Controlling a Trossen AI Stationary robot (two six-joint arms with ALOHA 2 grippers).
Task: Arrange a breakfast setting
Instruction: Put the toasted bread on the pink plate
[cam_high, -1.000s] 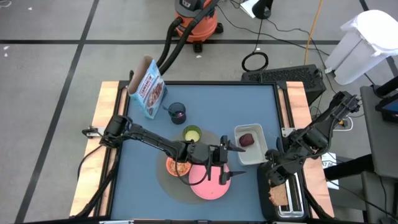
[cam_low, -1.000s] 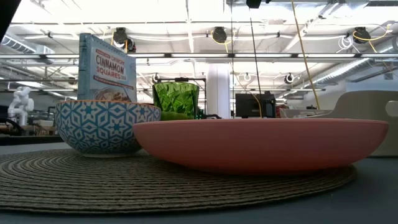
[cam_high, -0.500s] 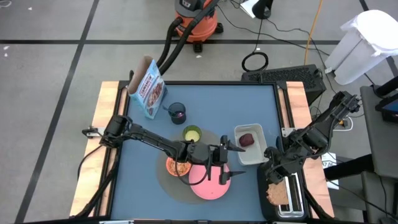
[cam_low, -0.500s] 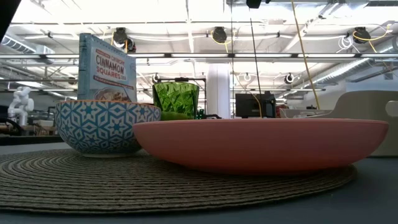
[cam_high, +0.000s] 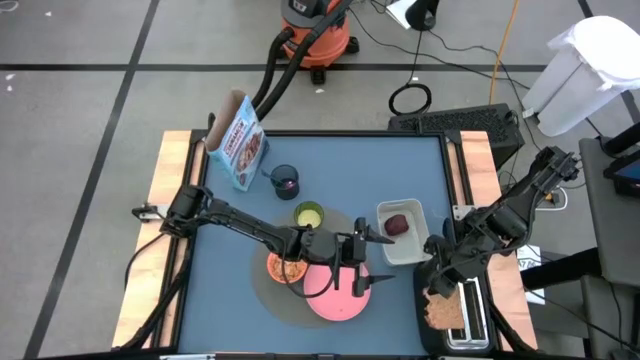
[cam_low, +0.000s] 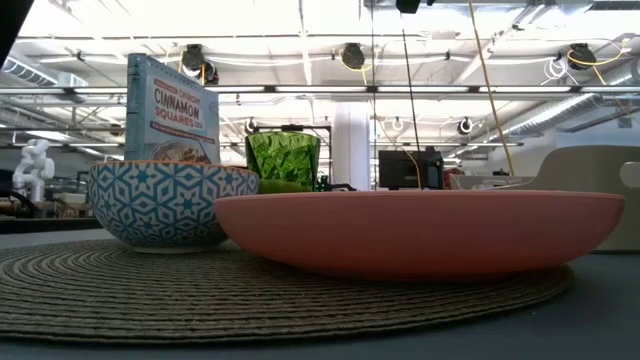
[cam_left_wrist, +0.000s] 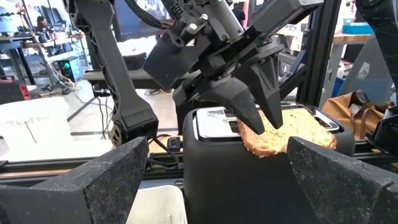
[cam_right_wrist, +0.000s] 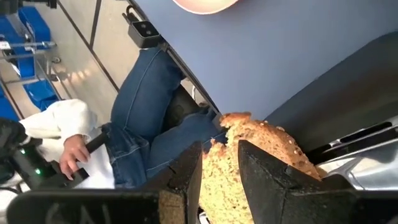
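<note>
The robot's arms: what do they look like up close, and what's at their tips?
Both arms are dark, nearly black, built of slim jointed segments with black cables along them. The left gripper and right gripper each end in two jaws: thick, angular, wedge-shaped fingers with a rough matte black surface. No markings show.

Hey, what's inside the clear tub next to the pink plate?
The clear tub holds one dark red fruit, resting toward its far end. The remainder of its floor looks bare. Whatever lies under the fruit is covered, so that cannot be seen.
</note>
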